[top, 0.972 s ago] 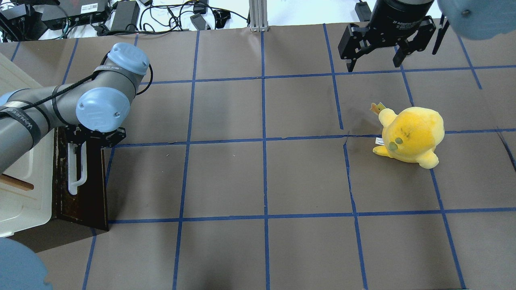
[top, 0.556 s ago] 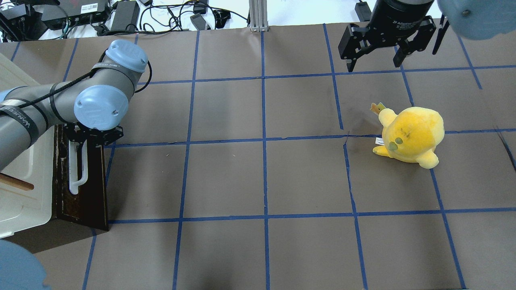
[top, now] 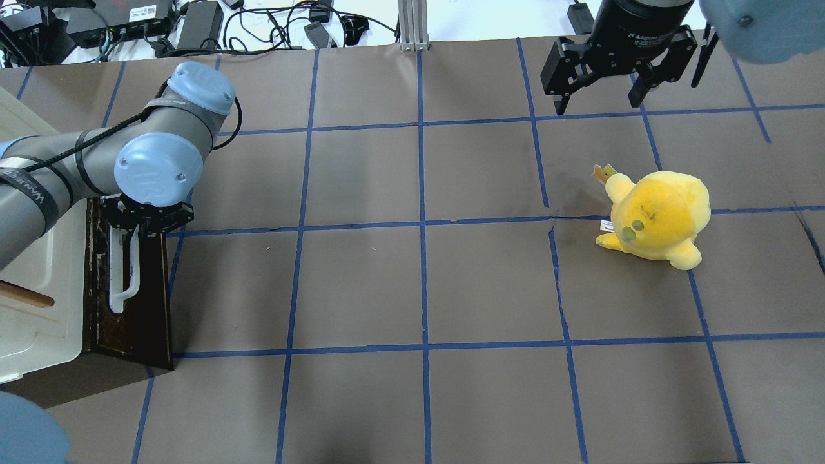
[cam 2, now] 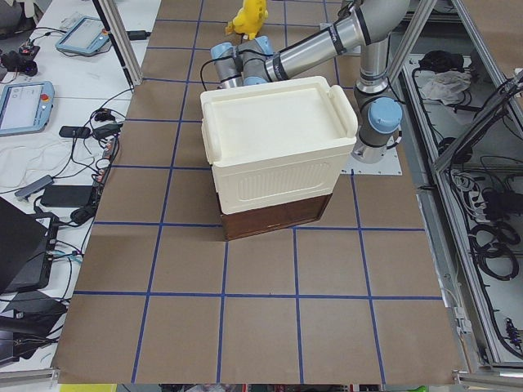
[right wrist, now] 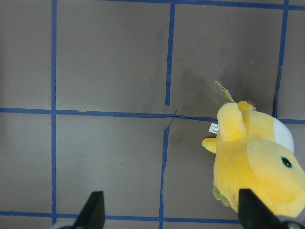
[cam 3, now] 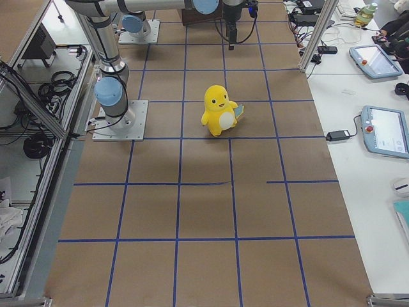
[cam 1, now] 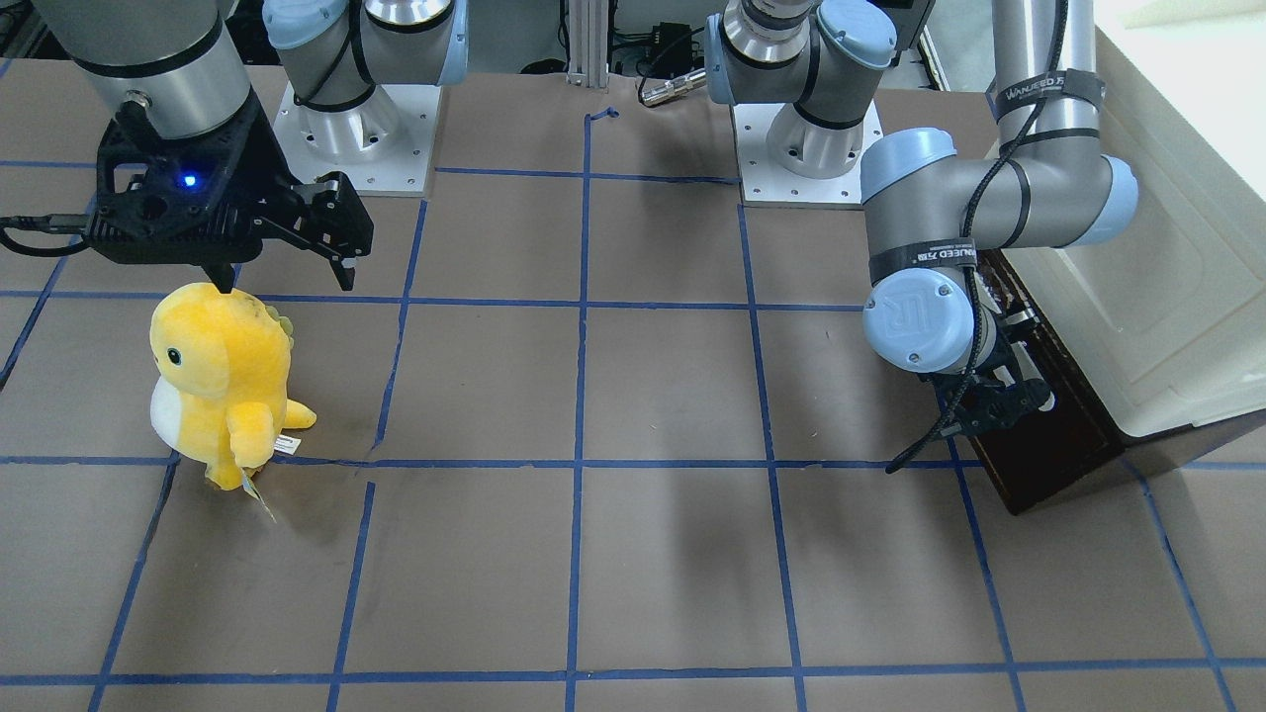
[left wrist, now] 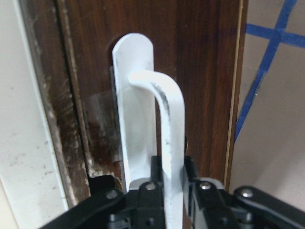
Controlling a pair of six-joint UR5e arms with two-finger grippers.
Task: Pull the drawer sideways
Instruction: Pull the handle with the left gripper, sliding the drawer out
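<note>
The drawer [top: 138, 309] has a dark brown front and sits at the foot of the cream-white cabinet [top: 32, 309] at the table's left edge. Its long white bar handle [top: 122, 270] runs along the front. My left gripper [top: 143, 219] is shut on the far end of the handle. The left wrist view shows both fingers clamped around the bar [left wrist: 167, 109] against the brown front [left wrist: 205, 71]. In the front-facing view the left gripper [cam 1: 989, 400] is at the drawer [cam 1: 1048, 445]. My right gripper [top: 601, 96] is open and empty, hanging above the table at the far right.
A yellow plush toy [top: 657, 216] stands on the right half of the table, below and near the right gripper [cam 1: 287, 272]; it also shows in the right wrist view [right wrist: 257, 162]. Blue tape lines grid the brown table cover. Cables and power bricks [top: 200, 26] lie beyond the far edge.
My left arm's wrist and elbow have barely moved, but the gripper has closed on the handle. The drawer front has barely moved. The right arm and the plush have not moved.
</note>
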